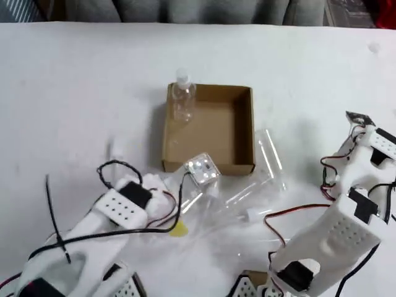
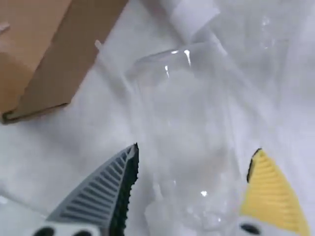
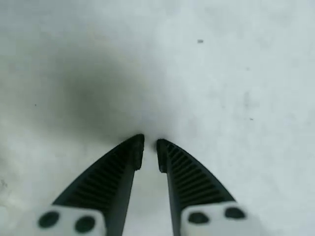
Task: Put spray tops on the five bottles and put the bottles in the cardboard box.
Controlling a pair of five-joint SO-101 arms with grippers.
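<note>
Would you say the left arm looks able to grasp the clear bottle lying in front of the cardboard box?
Likely yes: the left claw is open and the clear bottle lies between its fingers, with nothing in between. The cardboard box sits off to one side, clear of the claw.

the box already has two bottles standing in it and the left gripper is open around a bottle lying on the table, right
Not two: the high view shows one capped bottle standing in the cardboard box, at a far corner. The rest holds: the left gripper is open around a clear bottle lying on the table.
</note>
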